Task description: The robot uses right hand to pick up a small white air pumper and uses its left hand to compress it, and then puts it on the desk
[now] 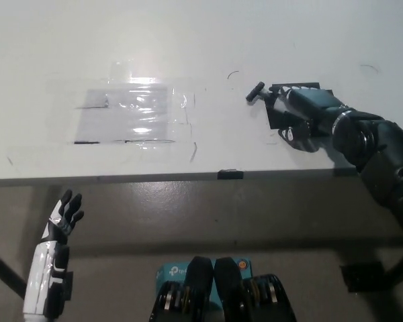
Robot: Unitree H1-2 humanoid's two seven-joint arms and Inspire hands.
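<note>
You see a matt white surface (309, 40), smooth, with a glossy clear film patch (138, 114) taped on it that catches the light in bright glare. Your right hand (309, 111) looks like dark, slightly shiny plastic; the air pumper (272, 99) reads as smooth white plastic with a black handle. Your left hand (57, 231) shows glossy white shell and black fingers (70, 204).

Looks like a lab or test room for robots. Big plain white desk (67, 40) with almost nothing on it, just a shiny clear plastic sheet (131, 114) taped flat and a black mat (282, 117) like a marked spot. Gray floor (188, 215) below. A black stand foot (363, 275) at the lower right.
</note>
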